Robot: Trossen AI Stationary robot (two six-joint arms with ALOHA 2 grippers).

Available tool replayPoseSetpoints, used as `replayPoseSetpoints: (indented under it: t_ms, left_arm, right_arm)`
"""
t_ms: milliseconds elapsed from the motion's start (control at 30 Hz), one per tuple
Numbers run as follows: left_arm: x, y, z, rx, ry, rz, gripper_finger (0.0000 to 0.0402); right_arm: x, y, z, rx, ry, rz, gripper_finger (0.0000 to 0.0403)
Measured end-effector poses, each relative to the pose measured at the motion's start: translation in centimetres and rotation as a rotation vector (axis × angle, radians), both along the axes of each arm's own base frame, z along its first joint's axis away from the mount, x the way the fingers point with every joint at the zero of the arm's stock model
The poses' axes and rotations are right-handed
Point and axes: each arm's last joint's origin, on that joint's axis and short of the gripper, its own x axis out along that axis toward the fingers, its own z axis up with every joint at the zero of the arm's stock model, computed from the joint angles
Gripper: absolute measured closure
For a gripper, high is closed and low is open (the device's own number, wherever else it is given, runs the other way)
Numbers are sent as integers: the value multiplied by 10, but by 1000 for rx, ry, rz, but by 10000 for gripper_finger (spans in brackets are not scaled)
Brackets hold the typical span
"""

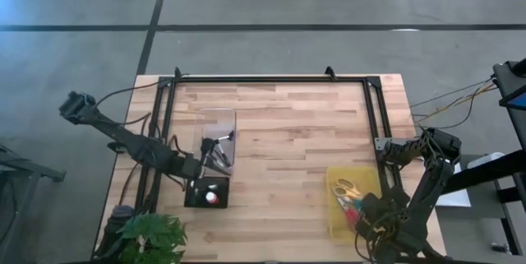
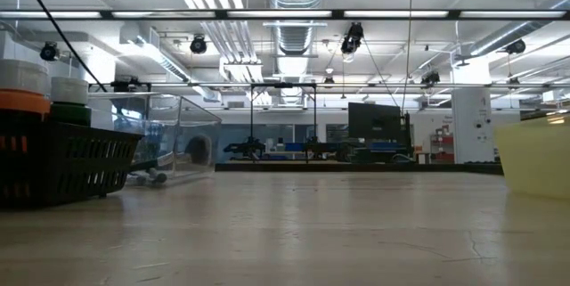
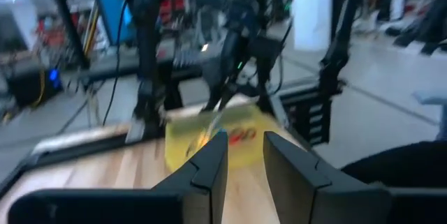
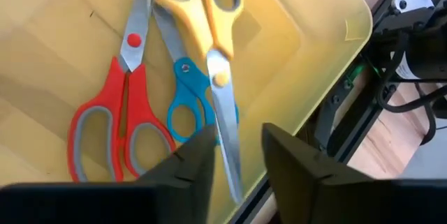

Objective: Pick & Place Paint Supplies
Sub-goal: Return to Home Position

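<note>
The right gripper (image 4: 239, 158) hangs low over the yellow bin (image 4: 307, 63), fingers slightly parted and empty. Yellow scissors (image 4: 202, 21), red scissors (image 4: 136, 84) and blue scissors (image 4: 185, 77) lie inside the bin. Pulling away, the gripper could clip the bin's wall or the black frame rail (image 4: 342, 112) just beside it. The left gripper (image 3: 244, 161), well apart from the bin and likewise parted and empty, has open table towards it.

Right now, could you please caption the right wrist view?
Yellow scissors, red scissors and blue scissors lie in the yellow bin beneath the open right gripper.
</note>
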Motion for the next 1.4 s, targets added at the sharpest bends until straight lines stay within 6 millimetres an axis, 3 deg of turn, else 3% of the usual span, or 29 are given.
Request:
replayPoseSetpoints:
  t_ms: [267,600,900,1133,1400]
  left_arm:
    - [-1,-1,10,20,-146,-61,301]
    - [-18,13,13,114,-94,-43,301]
    - [-35,33,-27,59,10,2,301]
    - [-36,60,-60,-24,-8,105,301]
    - [-35,86,-78,-40,33,103,301]
  right_arm:
    - [0,0,0,-3,-5,7,199]
    - [0,5,3,9,-79,40,171]
    - [-1,7,5,-5,-145,53,171]
    - [0,7,5,-11,-168,62,171]
    - [1,8,7,3,-179,58,171]
